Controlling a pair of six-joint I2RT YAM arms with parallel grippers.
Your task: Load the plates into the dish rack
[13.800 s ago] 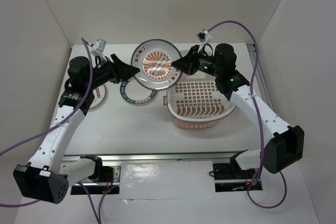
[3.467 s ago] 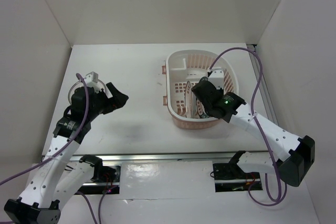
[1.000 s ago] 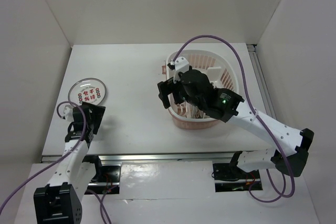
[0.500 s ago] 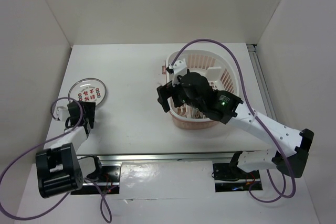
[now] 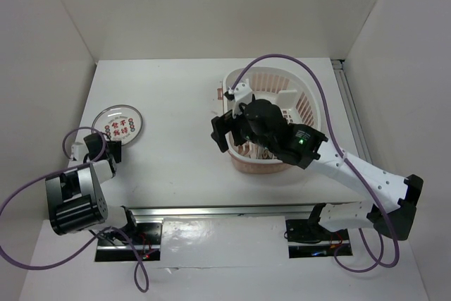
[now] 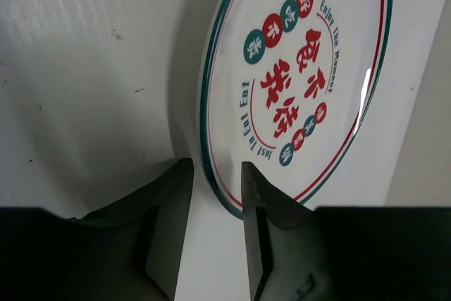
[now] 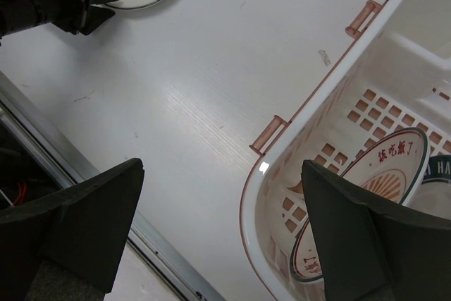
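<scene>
1. At the left side of the white counter (image 5: 176, 96), the small round white plate with red marks (image 5: 121, 123) lies flat, well apart from the rack.
2. The left gripper (image 6: 217, 168) is right down at that plate's near rim. Its dark fingers (image 6: 169, 216) are drawn in close, with the rim's edge in the narrow gap between them. Whether they have actually pinched it, I cannot tell.
3. Over on the right sits the large oval pale-pink and white plastic dish rack (image 5: 308, 112).
4. Inside it, the white plate with the orange sunburst centre (image 7: 384, 174) stands on edge. The plate with the dark blue lettered rim (image 7: 437, 168) is just behind it, mostly cut off by the frame.
5. The right gripper (image 7: 220, 166) hangs above the rack's left edge, jaws spread wide with nothing in them.
</scene>
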